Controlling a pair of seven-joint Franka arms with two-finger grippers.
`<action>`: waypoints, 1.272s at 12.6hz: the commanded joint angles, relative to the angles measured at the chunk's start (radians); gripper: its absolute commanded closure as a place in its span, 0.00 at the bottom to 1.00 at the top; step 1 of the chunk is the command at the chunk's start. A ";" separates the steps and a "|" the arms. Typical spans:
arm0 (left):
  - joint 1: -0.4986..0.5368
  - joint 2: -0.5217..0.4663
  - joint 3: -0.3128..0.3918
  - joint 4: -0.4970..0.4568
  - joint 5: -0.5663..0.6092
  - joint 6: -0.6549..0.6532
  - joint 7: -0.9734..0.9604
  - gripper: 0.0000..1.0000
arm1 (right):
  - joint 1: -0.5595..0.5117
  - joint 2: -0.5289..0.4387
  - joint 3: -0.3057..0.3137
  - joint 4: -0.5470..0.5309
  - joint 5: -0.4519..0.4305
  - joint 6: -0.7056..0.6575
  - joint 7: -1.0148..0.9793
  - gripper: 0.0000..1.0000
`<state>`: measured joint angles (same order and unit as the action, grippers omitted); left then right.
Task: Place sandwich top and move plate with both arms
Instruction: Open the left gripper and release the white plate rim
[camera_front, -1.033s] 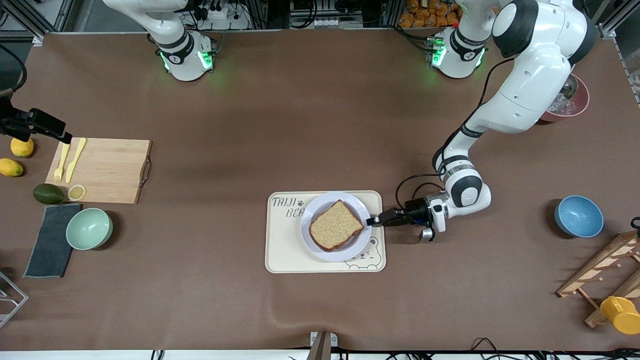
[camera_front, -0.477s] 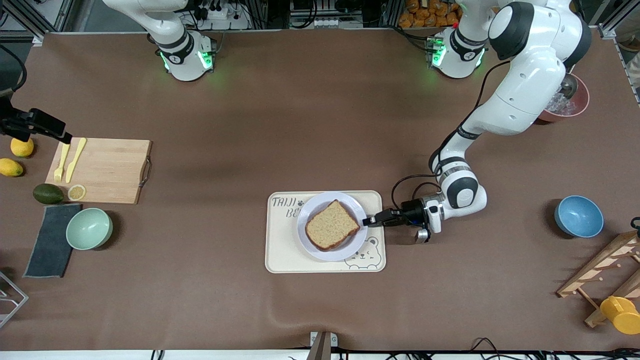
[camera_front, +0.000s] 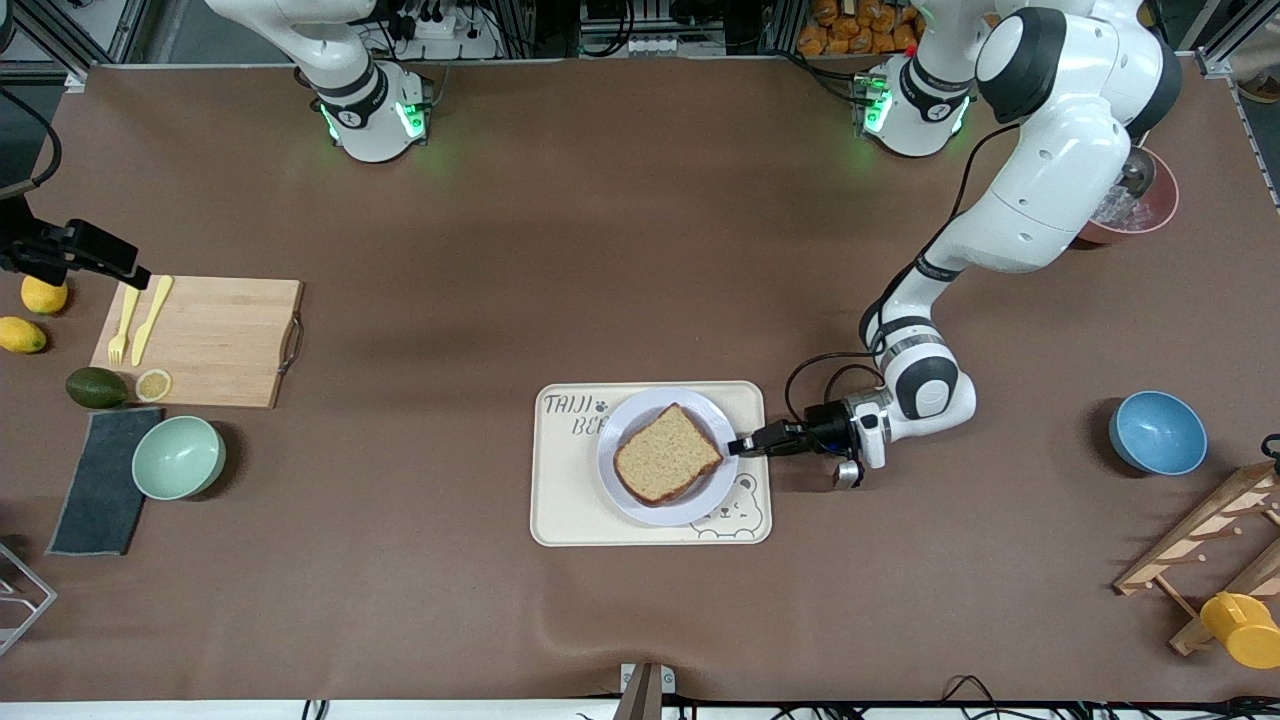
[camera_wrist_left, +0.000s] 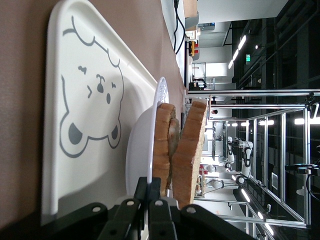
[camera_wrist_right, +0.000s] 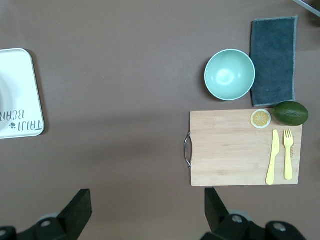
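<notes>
One sandwich top (camera_front: 667, 453), a light tan bread slice with a darker brown crust, lies on the pale plate (camera_front: 621, 432), which sits on one cream tray (camera_front: 560, 500) with a bear drawing. The left gripper (camera_front: 742, 446) is clamped on the plate's rim at the left arm's end. The right gripper (camera_wrist_right: 145, 210) hangs spread wide over the table near one cutting board (camera_wrist_right: 230, 147), waiting.

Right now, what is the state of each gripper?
Left gripper: shut on the plate rim.
Right gripper: open, holding nothing, over the table.
</notes>
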<state>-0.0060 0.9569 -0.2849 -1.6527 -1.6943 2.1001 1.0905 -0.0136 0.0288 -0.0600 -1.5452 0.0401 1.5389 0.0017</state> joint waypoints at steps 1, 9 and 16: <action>-0.012 0.029 0.004 0.019 0.015 -0.005 -0.012 1.00 | -0.017 0.002 0.014 -0.001 -0.009 -0.006 0.003 0.00; -0.035 0.029 0.029 0.021 0.013 -0.005 -0.027 0.45 | -0.012 -0.001 0.014 0.007 -0.009 -0.014 0.003 0.00; -0.023 0.003 0.053 0.024 0.068 -0.005 -0.029 0.00 | -0.016 0.002 0.014 0.005 -0.022 -0.011 0.003 0.00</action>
<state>-0.0270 0.9362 -0.2716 -1.6293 -1.6793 2.0532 1.0591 -0.0137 0.0334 -0.0602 -1.5450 0.0302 1.5367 0.0015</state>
